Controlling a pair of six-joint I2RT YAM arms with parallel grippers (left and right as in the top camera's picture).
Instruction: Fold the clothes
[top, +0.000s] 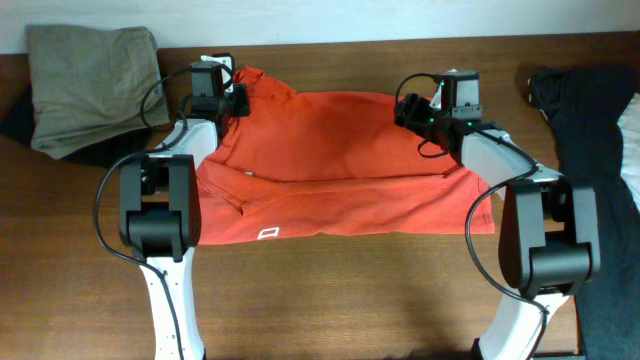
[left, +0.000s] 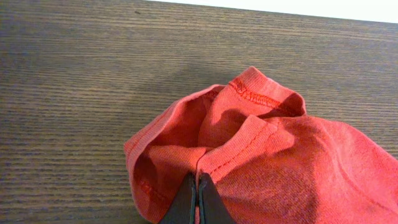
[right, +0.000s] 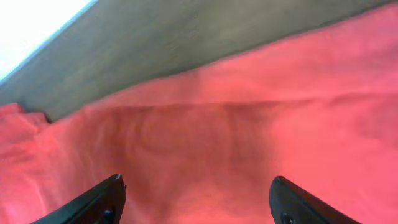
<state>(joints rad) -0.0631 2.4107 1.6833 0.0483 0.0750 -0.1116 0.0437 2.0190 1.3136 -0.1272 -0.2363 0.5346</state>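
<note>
The clothes (top: 340, 165), one red-orange T-shirt, lie partly folded across the middle of the wooden table, with a small white logo near the front hem. My left gripper (top: 236, 97) is at the shirt's far left corner. In the left wrist view its jaws (left: 198, 182) are shut on a bunched fold of the shirt (left: 280, 168) beside a stitched hem. My right gripper (top: 405, 110) hovers over the far right part of the shirt. In the right wrist view it (right: 197, 182) is open, its fingers wide apart above the red cloth (right: 249, 137), with nothing between them.
A khaki-olive folded garment (top: 90, 85) lies at the back left of the table. A black garment (top: 590, 110) lies at the right edge. Bare wood (top: 350, 290) runs along the front between the two arm bases.
</note>
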